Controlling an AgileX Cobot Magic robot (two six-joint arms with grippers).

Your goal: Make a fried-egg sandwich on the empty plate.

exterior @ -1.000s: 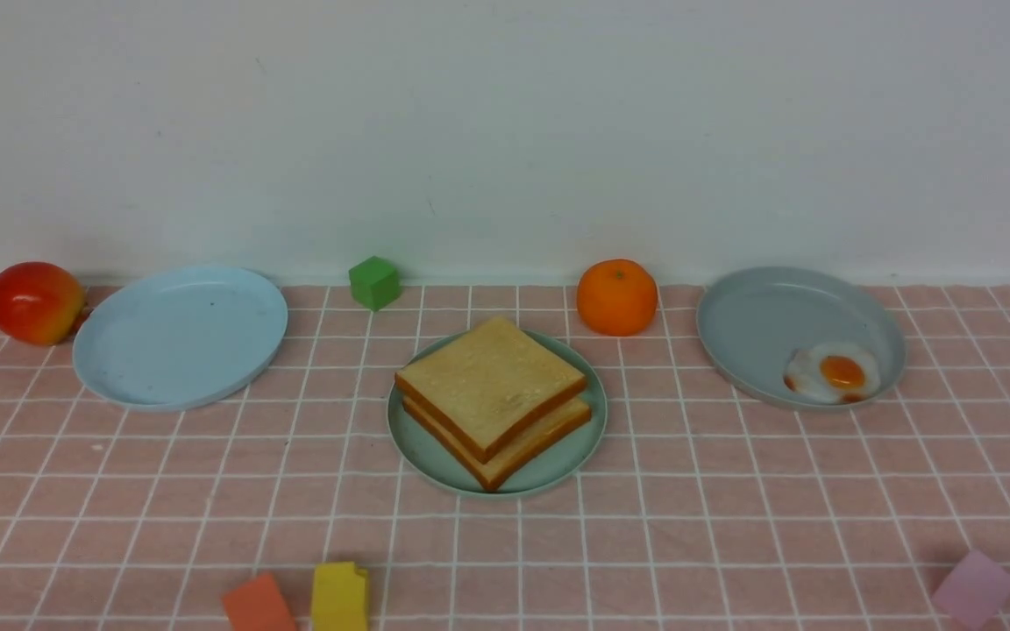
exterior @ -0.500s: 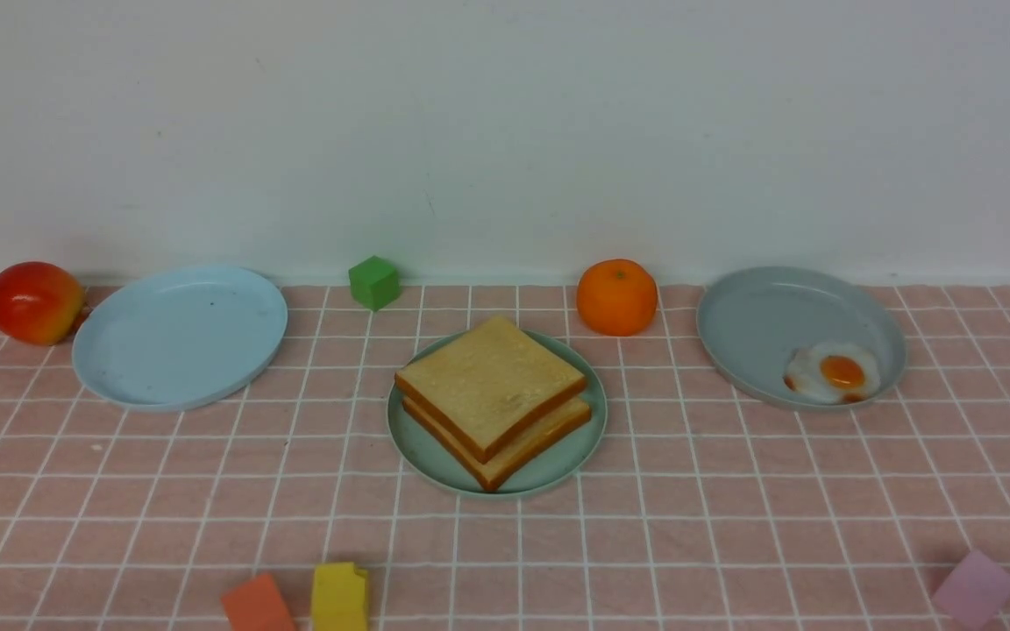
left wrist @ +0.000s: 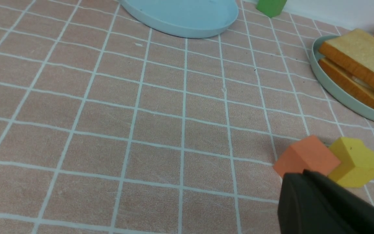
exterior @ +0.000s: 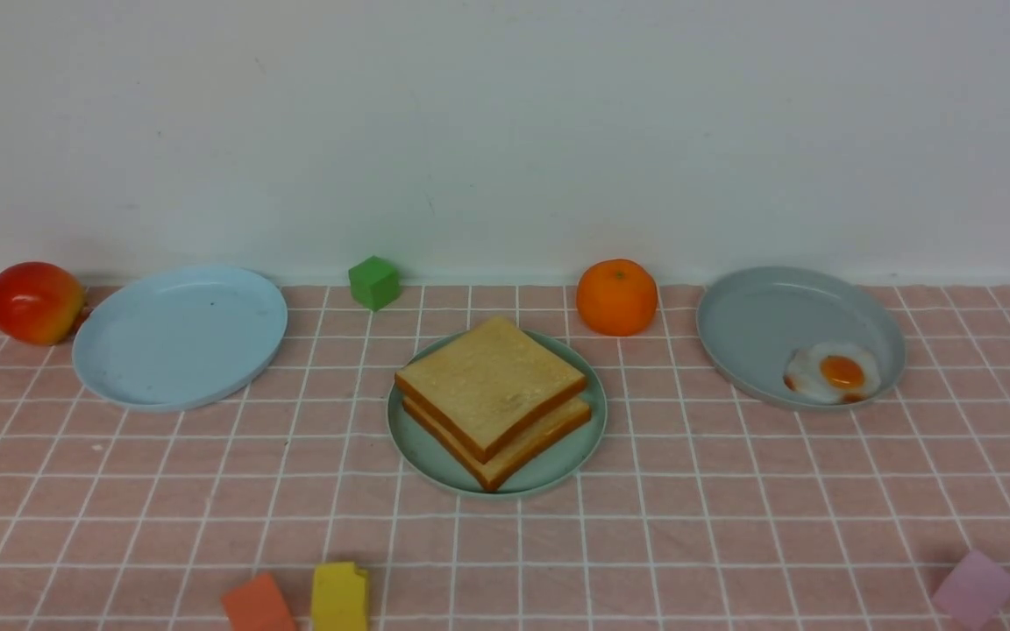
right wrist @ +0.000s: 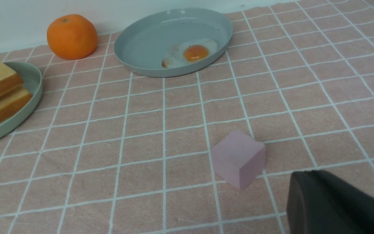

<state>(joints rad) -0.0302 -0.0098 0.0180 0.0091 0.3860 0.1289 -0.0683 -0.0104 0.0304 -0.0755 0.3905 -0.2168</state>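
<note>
At far left a red apple (exterior: 35, 302) touches the light blue plate (exterior: 179, 336), both near the table's (exterior: 733, 491) back edge by the wall. Open cloth lies between plates. At centre, the mint-green plate (exterior: 435, 456) carries two stacked toast slices (exterior: 492, 399), golden with brown crusts, a pale layer between them. An orange (exterior: 616, 296) sits just behind. The fried egg (exterior: 831, 372) lies in the grey-blue plate (exterior: 759, 315), right. Left claw (left wrist: 307, 201) and right claw (right wrist: 317, 201), low over the near edge, are closed, holding nothing.
</note>
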